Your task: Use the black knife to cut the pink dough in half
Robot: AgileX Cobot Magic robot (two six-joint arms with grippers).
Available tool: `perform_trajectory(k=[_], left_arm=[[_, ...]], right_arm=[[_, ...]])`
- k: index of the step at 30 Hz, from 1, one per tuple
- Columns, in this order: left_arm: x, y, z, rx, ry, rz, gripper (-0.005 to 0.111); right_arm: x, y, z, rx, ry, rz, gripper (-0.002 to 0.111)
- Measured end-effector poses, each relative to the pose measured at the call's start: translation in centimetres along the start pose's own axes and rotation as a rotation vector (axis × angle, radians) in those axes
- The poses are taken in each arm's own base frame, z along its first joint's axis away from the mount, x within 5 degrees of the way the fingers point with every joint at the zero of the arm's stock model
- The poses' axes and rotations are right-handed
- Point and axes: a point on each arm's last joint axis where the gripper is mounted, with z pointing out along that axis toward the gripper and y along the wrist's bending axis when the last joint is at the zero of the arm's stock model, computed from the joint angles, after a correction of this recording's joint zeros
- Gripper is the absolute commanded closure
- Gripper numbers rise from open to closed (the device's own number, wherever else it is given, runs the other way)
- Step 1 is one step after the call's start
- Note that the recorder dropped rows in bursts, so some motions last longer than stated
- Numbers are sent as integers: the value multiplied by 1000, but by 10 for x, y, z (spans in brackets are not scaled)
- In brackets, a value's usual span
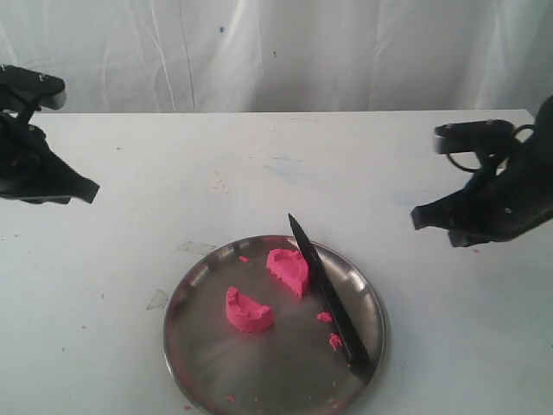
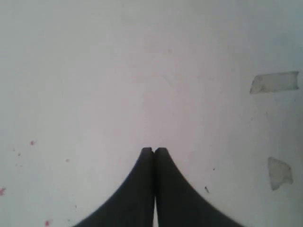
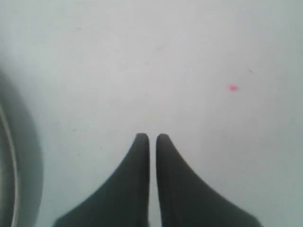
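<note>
Pink dough (image 1: 288, 270) lies in two halves, apart, on the steel plate (image 1: 199, 354); soft, dents easily. Black knife (image 1: 328, 298) rests beside one half; stiff, take by handle. Left gripper (image 2: 154, 150) and right gripper (image 3: 149, 137): jaws closed, empty, above desk (image 1: 130, 190).

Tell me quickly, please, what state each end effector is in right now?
Left end effector: closed, holding nothing, over bare table.
Right end effector: closed but for a thin slit, holding nothing.

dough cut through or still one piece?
Cut. The pink dough lies as two separate half-moon pieces on the steel plate, bare metal between them. The black knife rests beside them, unheld.
</note>
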Motion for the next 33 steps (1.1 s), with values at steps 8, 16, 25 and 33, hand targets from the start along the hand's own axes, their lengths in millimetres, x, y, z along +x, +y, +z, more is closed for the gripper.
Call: perform_trajectory(k=[8,16,25,33], left_arm=[[37,5,3,-111,96,-78,107],[58,23,-81,-410,-172,-192,107],[119,17,-165,-522,-593,-299,107],[167,0,-194,-452,-905,-300,107]], right_arm=[[12,-30,-7,49,-104,139,108],[4,-21,-115,43,-544,136,108],[61,-9,-229,76,-1001,57,108],[143,-3,-240,102,-1309,20,108]])
